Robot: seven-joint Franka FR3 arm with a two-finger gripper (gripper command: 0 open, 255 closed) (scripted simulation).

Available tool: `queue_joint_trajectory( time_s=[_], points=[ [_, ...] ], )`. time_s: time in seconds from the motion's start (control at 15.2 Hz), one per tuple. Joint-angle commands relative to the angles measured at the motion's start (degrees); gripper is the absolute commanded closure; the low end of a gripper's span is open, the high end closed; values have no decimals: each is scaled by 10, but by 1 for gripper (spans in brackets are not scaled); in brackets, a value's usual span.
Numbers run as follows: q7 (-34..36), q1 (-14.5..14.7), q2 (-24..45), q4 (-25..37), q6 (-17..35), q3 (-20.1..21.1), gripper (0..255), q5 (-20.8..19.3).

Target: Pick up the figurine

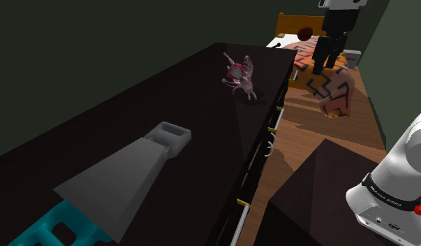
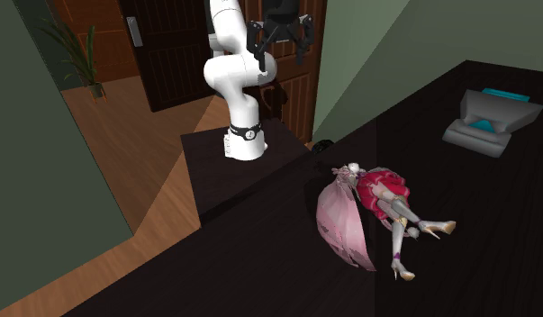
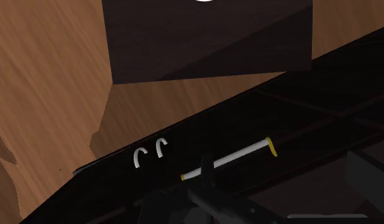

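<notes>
one figurine (image 2: 373, 200) well apart from gripper (image 2: 280, 49)

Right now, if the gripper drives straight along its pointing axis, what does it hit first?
The gripper points down: probably the wooden floor first, just beside the dark dresser front, not the figurine. Depth is unclear; it could clip the dresser edge.

Home bedroom: bed (image 1: 334, 91) with wooden headboard (image 1: 288, 21) well beyond the tool (image 1: 326, 65), plank floor (image 2: 125, 153), dark panelled door (image 2: 170, 45) behind it, potted plant (image 2: 80, 54) further off, drawer-fronted bench (image 1: 202, 140)
</notes>
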Motion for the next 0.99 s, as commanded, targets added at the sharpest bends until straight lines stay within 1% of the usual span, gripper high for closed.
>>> queue_joint_trajectory(
  time_s=[0.0, 0.46, 0.92],
  points=[
    [0, 0, 0, 0, 0, 0, 0, 0],
    [-26, -6, 152, 82, 75, -23, 0, -4],
    [-52, -9, 304, 200, 115, -43, 0, 5]
  ],
)
